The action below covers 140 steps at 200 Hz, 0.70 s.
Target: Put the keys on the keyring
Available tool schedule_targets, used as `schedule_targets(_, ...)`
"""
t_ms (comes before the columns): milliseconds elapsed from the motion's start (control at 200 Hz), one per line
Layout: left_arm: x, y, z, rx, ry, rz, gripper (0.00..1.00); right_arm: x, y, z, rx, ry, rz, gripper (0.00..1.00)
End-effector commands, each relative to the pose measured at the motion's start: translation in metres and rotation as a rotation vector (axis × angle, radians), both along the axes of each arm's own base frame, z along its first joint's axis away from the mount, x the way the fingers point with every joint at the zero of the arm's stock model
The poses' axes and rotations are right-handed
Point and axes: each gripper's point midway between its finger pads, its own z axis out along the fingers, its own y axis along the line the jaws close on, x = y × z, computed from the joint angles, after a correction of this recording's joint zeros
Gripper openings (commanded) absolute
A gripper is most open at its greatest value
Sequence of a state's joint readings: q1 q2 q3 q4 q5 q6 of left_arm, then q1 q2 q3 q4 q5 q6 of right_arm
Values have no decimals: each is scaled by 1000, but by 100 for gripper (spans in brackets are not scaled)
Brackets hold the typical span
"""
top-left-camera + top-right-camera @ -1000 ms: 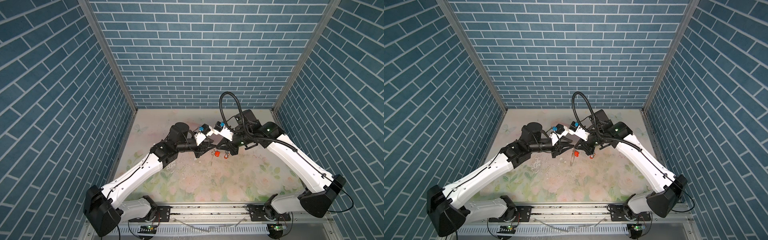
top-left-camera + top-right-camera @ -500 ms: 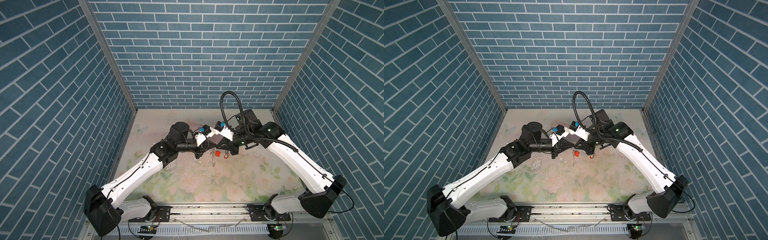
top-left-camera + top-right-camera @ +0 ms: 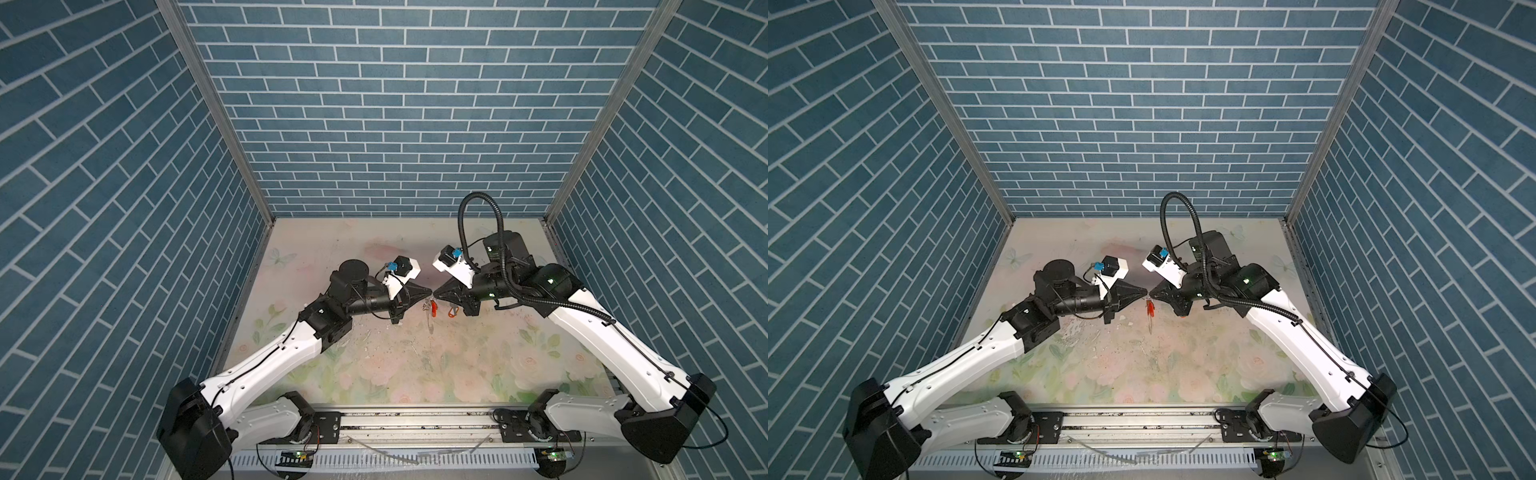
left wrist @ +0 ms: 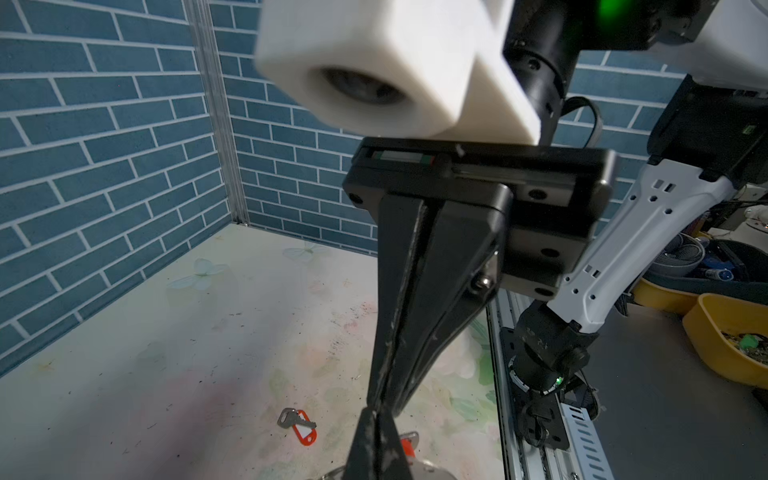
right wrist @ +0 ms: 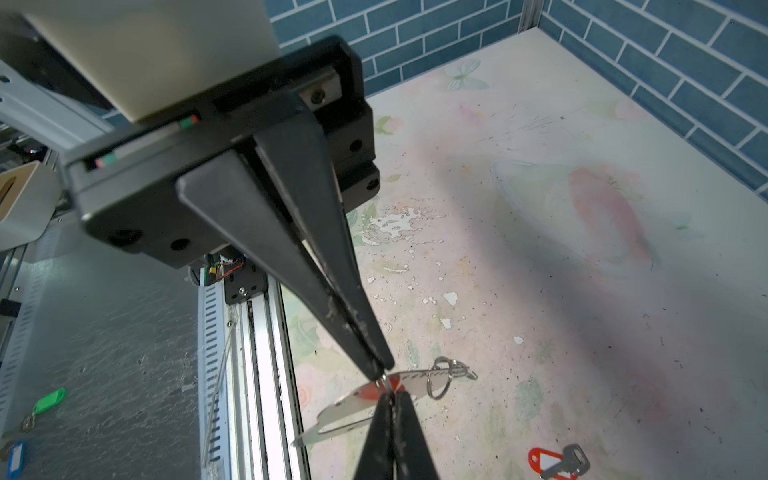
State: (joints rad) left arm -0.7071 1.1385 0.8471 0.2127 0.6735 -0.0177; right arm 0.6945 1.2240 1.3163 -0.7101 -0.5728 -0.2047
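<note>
Lining the cell on three sides, blue brick-patterned wall panels (image 3: 415, 124) rise from a pale floral-printed counter (image 3: 374, 365), its surface chipped and speckled. A metal rail (image 3: 415, 419) at the front carries both arm bases.

Above mid-counter the left tool (image 3: 430, 292) and right tool (image 3: 437, 294) meet tip to tip, each with jaws pressed together. The right wrist view shows the right tool pinching a small silver ring of the flat elongated grey metal keyring (image 5: 353, 407), which hangs tilted with more silver rings (image 5: 449, 374) along one edge. The left tool's tips touch that same ring, but I cannot tell whether they grip it.

In both top views the keyring is only a thin edge-on sliver below an orange-red tagged silver key (image 3: 1149, 309) hanging at the tips. The second orange-red tagged silver key (image 4: 297, 424) lies flat on the counter near the right tool, clear in both wrist views.

Only the left wrist view shows yellow plastic tubs (image 4: 727, 332) beyond the rail. Only the right wrist view shows a green plastic tag (image 5: 50, 401) and a blue plastic tag (image 5: 14, 455) on the grey sheet outside.
</note>
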Motion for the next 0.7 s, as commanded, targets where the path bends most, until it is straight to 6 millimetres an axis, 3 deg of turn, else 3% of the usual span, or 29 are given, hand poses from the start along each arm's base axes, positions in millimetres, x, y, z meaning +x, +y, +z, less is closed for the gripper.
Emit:
schedule_targets(0, 4, 1, 25, -110, -38, 26, 0, 6, 3, 11, 103, -8, -55, 7)
schedule_targets(320, 8, 1, 41, -215, -63, 41, 0, 0, 11, 0, 212, 57, -51, 8)
schedule_targets(695, 11, 2, 44, -301, -60, 49, 0, -1, 32, 8, 319, 87, 0, 3)
